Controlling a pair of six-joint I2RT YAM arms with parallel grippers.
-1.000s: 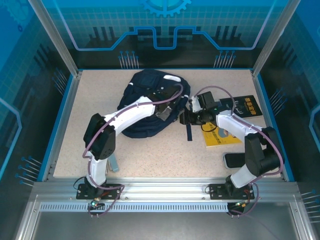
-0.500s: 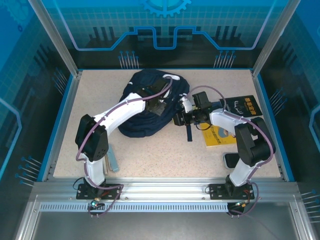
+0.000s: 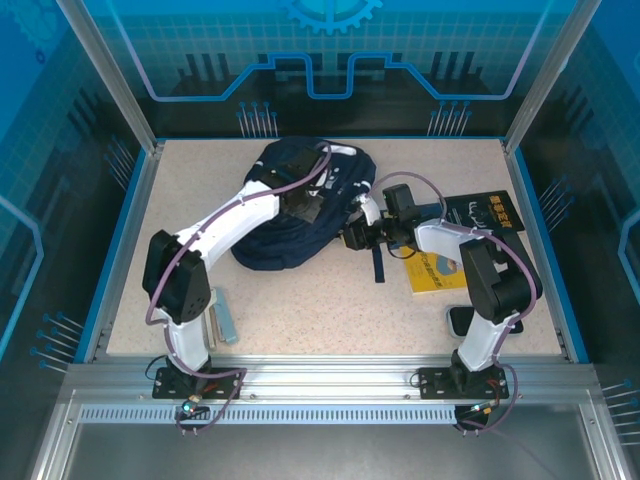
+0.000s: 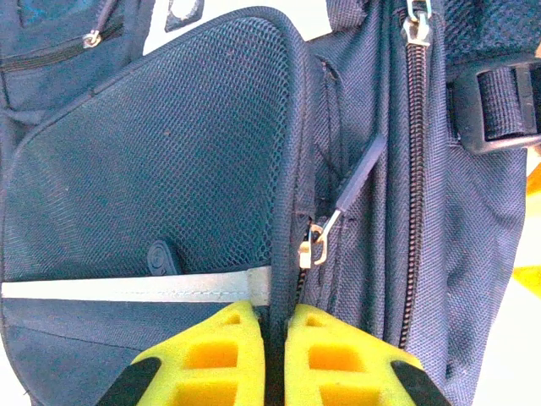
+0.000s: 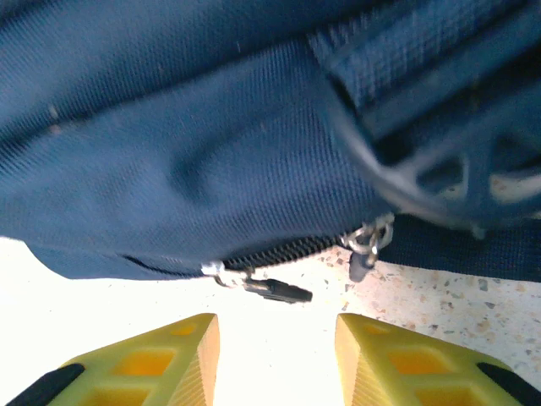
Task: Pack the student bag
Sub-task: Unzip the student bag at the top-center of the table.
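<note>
L gripper point(image 4: 275, 359) clenched on student bag point(image 4: 161, 178) mesh-pocket edge piping; R gripper point(image 5: 277, 359) released, fingers apart, just short of a zip pull point(image 5: 272, 290).

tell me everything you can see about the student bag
The student bag is a large dark navy woven-fabric backpack, slumped on the speckled table. It has a mesh pocket crossed by a pale stripe, zippers with metal pulls and a black buckle. The left gripper is shut on the pocket's piped edge; the right gripper stands open just short of a zipper pull.
</note>
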